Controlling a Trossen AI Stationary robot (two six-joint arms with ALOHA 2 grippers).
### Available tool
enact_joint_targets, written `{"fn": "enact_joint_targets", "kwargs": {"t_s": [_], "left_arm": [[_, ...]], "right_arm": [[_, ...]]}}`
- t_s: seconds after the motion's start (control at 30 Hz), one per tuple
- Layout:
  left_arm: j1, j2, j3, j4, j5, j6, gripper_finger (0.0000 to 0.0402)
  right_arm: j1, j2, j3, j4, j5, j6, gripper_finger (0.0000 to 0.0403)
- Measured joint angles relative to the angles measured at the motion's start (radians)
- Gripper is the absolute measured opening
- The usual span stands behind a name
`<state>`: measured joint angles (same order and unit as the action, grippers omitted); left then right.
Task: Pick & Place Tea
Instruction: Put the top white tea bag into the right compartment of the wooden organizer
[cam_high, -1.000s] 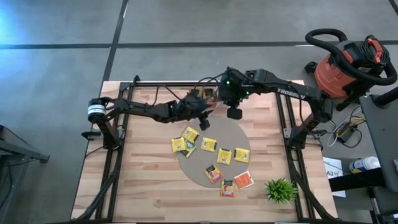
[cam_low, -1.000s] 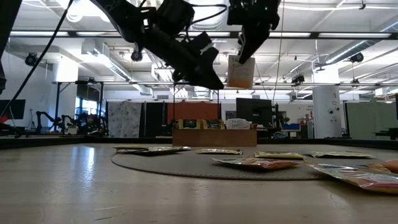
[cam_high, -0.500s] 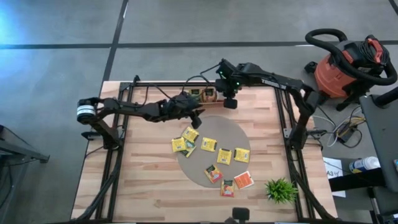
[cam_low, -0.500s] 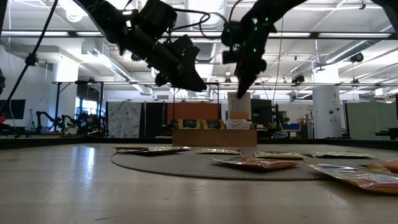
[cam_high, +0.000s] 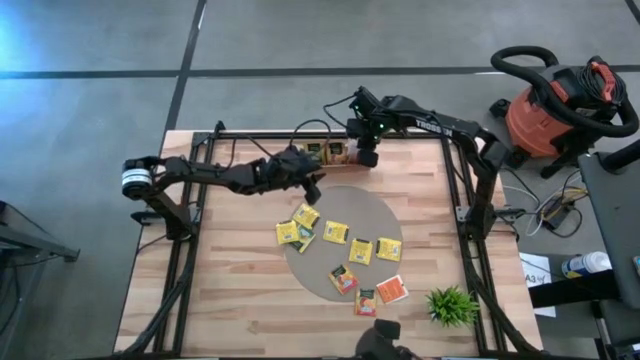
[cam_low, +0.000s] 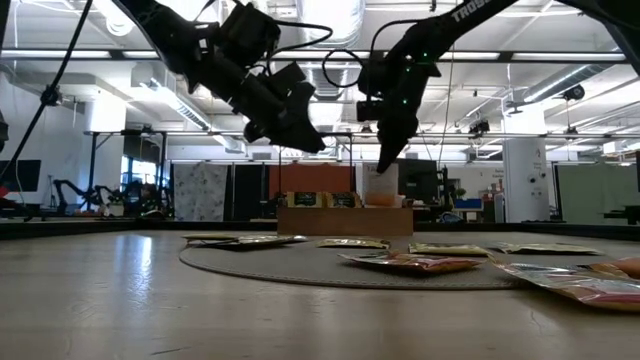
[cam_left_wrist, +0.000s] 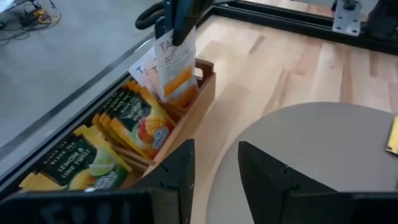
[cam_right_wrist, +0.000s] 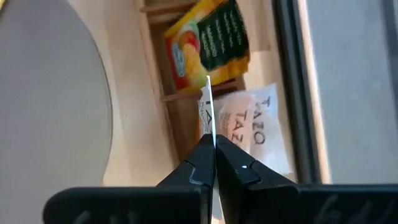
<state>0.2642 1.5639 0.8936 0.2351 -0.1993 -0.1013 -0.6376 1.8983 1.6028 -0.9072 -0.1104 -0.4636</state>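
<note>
Nine tea packets (cam_high: 335, 232) lie scattered low in the high view, most on the round grey mat (cam_high: 372, 214) at the middle of the counter (cam_high: 230, 290), two orange-red ones just off its lower edge. Up at the top centre of the frame, the right gripper (cam_high: 366, 157) hangs over the wooden tray (cam_high: 328, 153) at the counter's far edge, fingers pressed together on a white packet (cam_left_wrist: 176, 62) with an orange patch. In the left wrist view that packet hangs upright with its lower end inside the tray's end compartment, another white packet just behind it. In the right wrist view it shows edge-on, a thin line between the fingertips, with the tray's white and yellow-red packets beyond. The neighbouring compartments hold upright yellow packets (cam_left_wrist: 134, 121) with dark green labels. The left gripper (cam_high: 312, 192) hovers just left of centre, above the counter between tray and mat, its fingers (cam_left_wrist: 177, 180) spread apart with nothing between them. A small green plant (cam_high: 451, 305) sits at the lower right.
</note>
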Motion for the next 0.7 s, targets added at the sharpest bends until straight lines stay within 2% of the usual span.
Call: {"fn": "enact_joint_targets", "kwargs": {"t_s": [0.33, 0.7], "left_arm": [[0.019, 0.000, -0.021, 0.002, 0.000, 0.000, 0.0117], [0.021, 0.000, -0.032, 0.005, 0.000, 0.000, 0.0117]], "right_arm": [[-0.003, 0.079, 0.000, -0.005, 0.005, 0.008, 0.0008], [-0.004, 0.078, 0.000, -0.006, 0.051, 0.006, 0.0008]]}}
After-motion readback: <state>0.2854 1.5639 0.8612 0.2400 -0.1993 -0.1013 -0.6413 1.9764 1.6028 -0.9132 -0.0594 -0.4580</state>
